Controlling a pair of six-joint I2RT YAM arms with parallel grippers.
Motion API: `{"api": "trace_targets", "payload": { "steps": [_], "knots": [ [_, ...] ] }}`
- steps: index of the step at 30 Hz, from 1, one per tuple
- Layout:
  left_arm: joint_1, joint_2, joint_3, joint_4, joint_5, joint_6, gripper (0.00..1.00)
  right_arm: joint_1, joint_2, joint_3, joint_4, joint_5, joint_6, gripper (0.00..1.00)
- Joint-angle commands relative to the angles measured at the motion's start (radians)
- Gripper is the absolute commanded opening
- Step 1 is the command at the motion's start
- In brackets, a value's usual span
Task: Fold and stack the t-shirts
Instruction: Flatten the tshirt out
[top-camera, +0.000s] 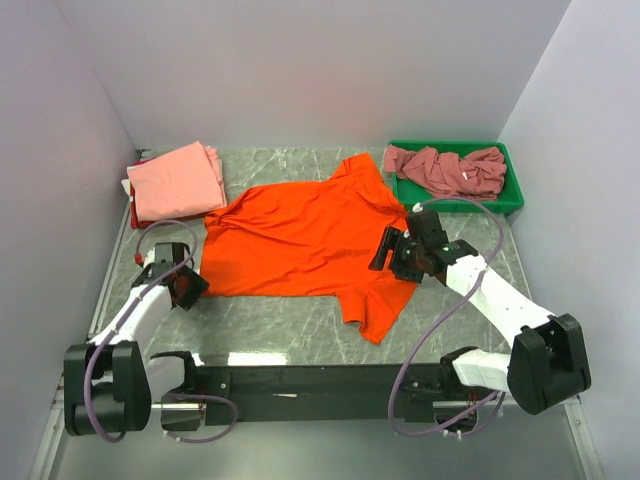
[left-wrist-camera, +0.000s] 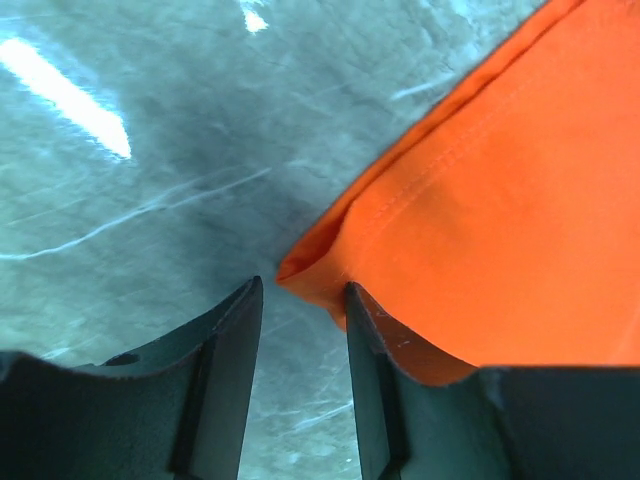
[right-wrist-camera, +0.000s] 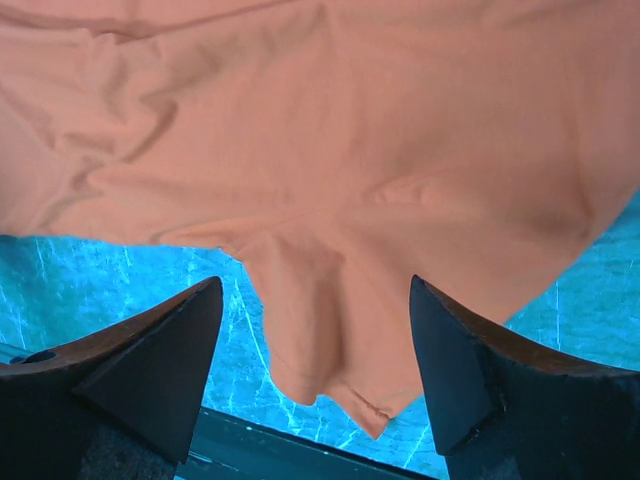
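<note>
- The salmon-pink t-shirt (top-camera: 175, 180) lies folded at 10 o'clock on the tabletop (top-camera: 280, 325).
- The left tool (left-wrist-camera: 300, 290) has its jaws parted by a narrow gap and grips nothing. The hem corner of the orange t-shirt (top-camera: 300, 240) sits just ahead of that gap, at the shirt's 8 o'clock.
- The orange t-shirt is spread flat at centre. It looks light and limp, and is likely to sag and slide on the smooth stone. I would pinch it at the stitched hem corners.
- The right tool (right-wrist-camera: 315, 290) is wide open and empty, and hovers over the sleeve at the shirt's 4 o'clock.
- The mauve t-shirts (top-camera: 445, 170) lie crumpled in the green bin (top-camera: 510, 200) at 2 o'clock.
</note>
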Motion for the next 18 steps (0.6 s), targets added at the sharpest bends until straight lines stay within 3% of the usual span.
{"api": "trace_targets", "payload": {
  "steps": [1,18],
  "knots": [
    [0.015,-0.053,-0.014,-0.005,-0.041,-0.017,0.44,0.006,-0.039,-0.014,0.025,0.003,0.017,0.82],
    [0.016,-0.003,-0.034,0.039,0.001,-0.023,0.36,0.009,-0.075,-0.075,0.007,-0.017,0.031,0.81]
  ]
}}
